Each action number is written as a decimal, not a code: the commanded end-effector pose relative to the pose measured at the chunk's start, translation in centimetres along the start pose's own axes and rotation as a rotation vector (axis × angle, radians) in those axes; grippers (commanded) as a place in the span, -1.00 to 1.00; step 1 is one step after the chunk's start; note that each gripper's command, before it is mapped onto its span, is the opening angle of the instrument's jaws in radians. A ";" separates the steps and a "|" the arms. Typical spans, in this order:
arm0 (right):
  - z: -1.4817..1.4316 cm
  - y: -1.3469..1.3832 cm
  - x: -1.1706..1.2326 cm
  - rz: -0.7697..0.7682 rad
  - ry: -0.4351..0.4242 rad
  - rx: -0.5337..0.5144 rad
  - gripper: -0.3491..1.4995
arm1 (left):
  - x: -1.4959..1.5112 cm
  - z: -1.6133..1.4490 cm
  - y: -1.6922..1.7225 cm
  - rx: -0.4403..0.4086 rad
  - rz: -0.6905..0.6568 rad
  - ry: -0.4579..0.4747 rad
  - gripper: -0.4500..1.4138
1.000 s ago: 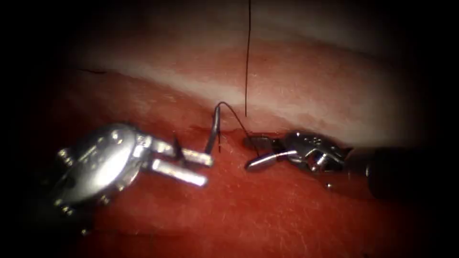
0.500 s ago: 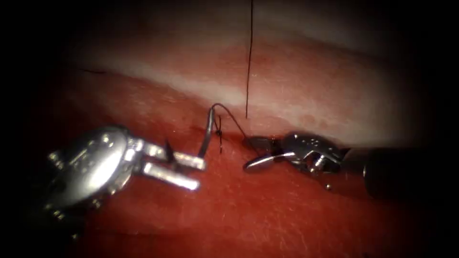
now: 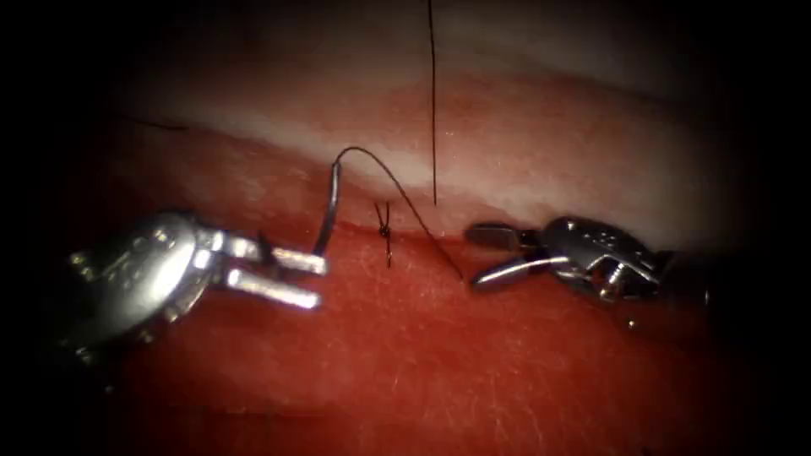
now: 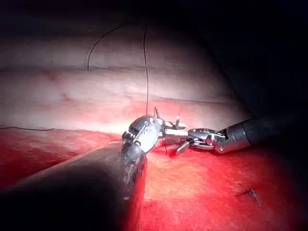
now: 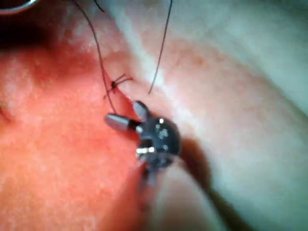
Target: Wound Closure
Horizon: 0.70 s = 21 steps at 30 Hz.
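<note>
Here the left tool [image 3: 297, 274] grips the needle [image 3: 329, 207] near its pointed end. The needle is clear of the tissue [image 3: 405, 355], standing up on the left of the cut [image 3: 439, 241], with the thread [image 3: 397, 190] arching from its top down across the cut to the tissue by the right tool's lower jaw. The right tool [image 3: 486, 257] holds nothing, its jaws spread apart beside the cut. A small knot [image 3: 384, 230] sits between the tools.
</note>
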State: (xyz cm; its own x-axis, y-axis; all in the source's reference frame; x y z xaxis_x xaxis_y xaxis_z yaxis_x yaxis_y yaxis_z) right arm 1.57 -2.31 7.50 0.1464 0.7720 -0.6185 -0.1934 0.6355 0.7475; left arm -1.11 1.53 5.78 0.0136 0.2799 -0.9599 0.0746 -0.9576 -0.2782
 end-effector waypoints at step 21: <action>0.31 -0.13 -0.09 -0.014 -0.060 -0.113 0.45 | 0.10 -0.05 -0.18 0.096 0.295 -0.057 -1.00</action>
State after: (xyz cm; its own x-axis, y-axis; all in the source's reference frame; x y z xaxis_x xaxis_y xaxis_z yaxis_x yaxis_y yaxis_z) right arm 1.80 -2.45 7.49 0.2089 0.7646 -0.6096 -0.3010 0.6434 0.7039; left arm -1.03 1.70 5.68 -0.0374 -0.0116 -0.9992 -0.0199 -0.9997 0.0123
